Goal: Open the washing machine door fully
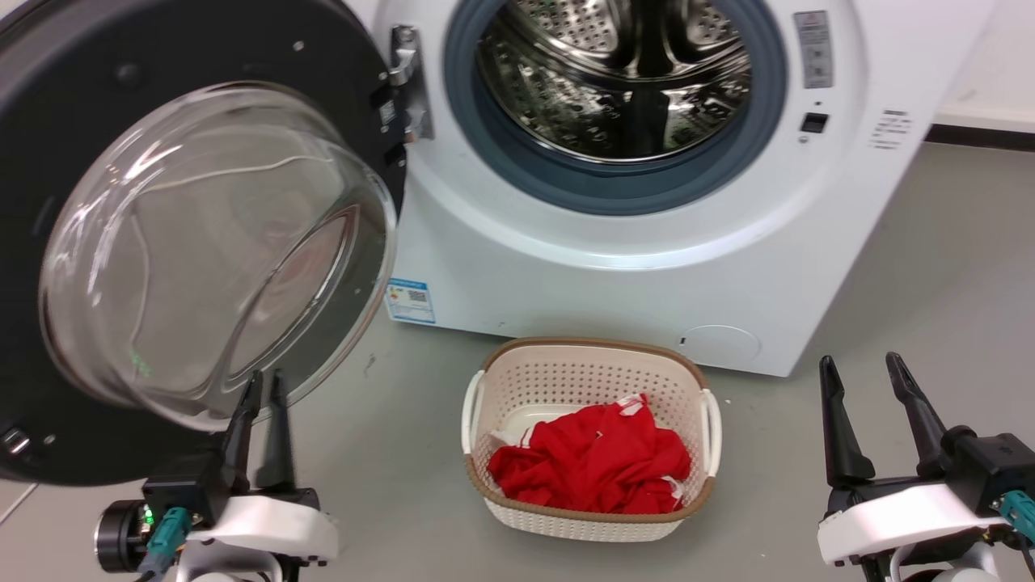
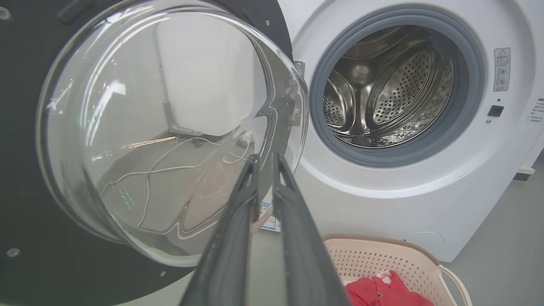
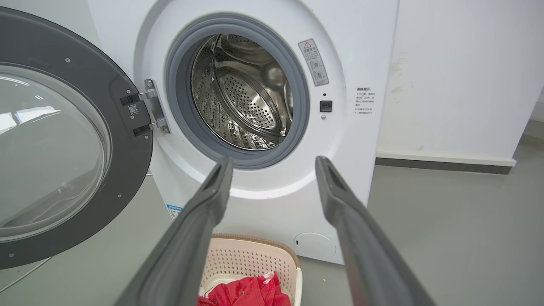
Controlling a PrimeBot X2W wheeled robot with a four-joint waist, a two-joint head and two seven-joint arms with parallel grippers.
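Fingers of the left gripper (image 1: 268, 378) stand drawn nearly together, a thin slit between them and nothing held. In the left wrist view their tips (image 2: 254, 163) lie over the right side of the clear glass bowl (image 2: 170, 127) at the door's centre. I cannot tell whether they touch the glass or hang just short of it. The right gripper (image 1: 859, 362) has its fingers spread wide and empty, well apart from the door, pointing toward the front of the washing machine (image 1: 566, 275).

The washing machine door (image 1: 194, 242) hangs from its metal hinge (image 1: 404, 81) at the left side of the opening, swung well away from the machine front with its inner face and bulging window turned toward the robot. The grey rubber ring (image 1: 598, 190) and the steel drum (image 1: 614, 73) are wholly uncovered. On the floor (image 1: 889, 283) just before the machine's front edge sits a cream basket (image 1: 590, 368) with red cloth (image 1: 598, 465) in it, clear of the door.

By my reckoning the task is mostly done: the latch is free and the door stands wide. What may be left is a last push outward until the hinge stops. Whether the hinge has any travel left cannot be read from these views.
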